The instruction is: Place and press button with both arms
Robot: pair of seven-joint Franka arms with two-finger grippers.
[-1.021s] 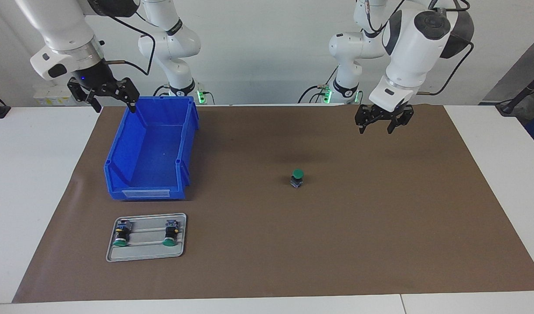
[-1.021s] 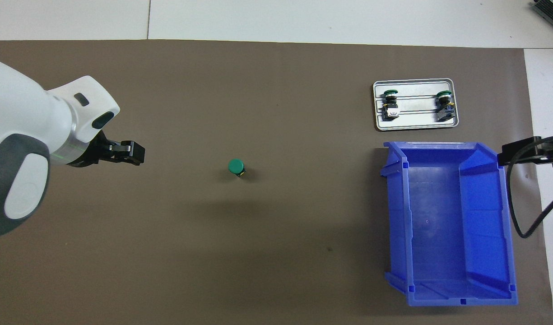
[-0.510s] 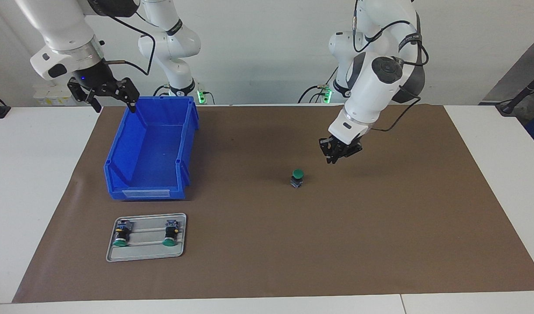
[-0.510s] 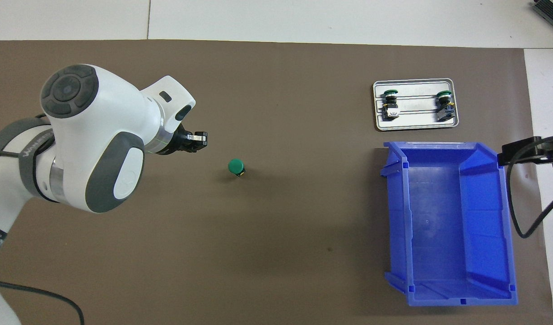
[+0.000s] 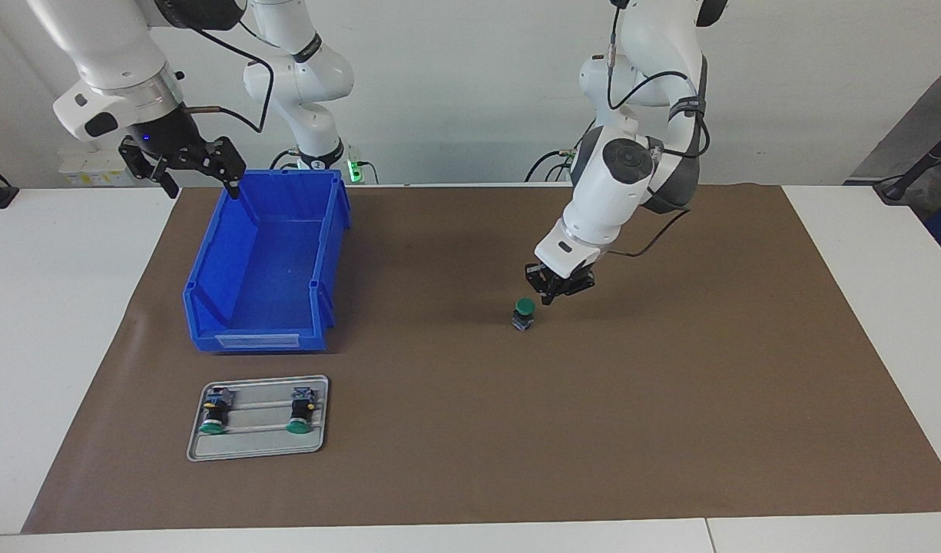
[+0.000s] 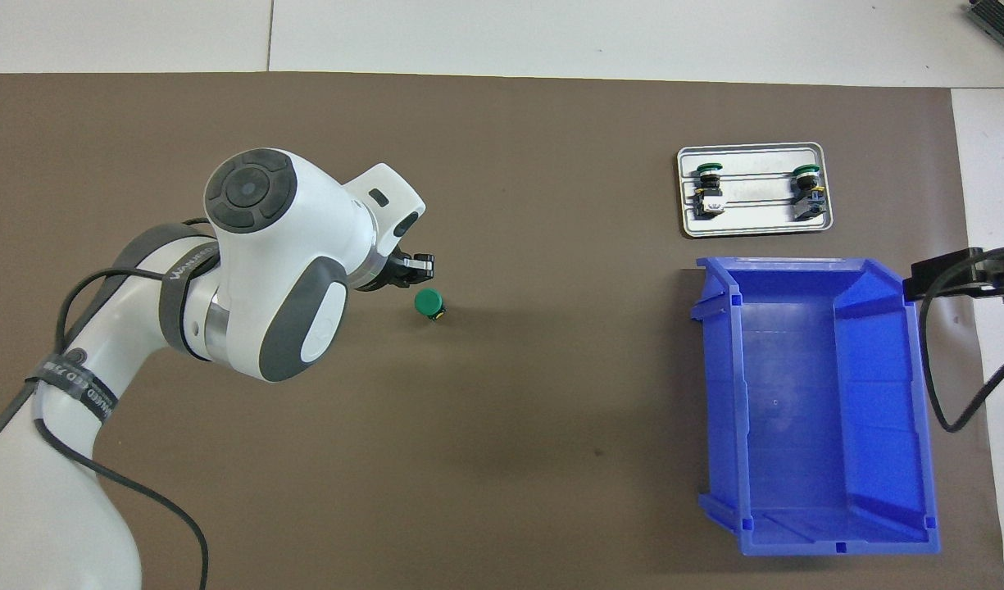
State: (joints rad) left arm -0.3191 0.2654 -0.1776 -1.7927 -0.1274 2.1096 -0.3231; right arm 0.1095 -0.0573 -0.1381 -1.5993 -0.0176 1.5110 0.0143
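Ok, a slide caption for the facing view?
Left pincer, shut, beside the upright button mid-mat; right pincer open at the blue bin.

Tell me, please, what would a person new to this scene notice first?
Probably the left gripper, shut, which hangs just above and beside the upright green button in the middle of the brown mat. Next comes the big blue bin toward the right arm's end, empty, with the open right gripper waiting over its corner.

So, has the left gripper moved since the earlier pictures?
Yes. The left gripper has come down from over the mat's left side to just beside the standing button.
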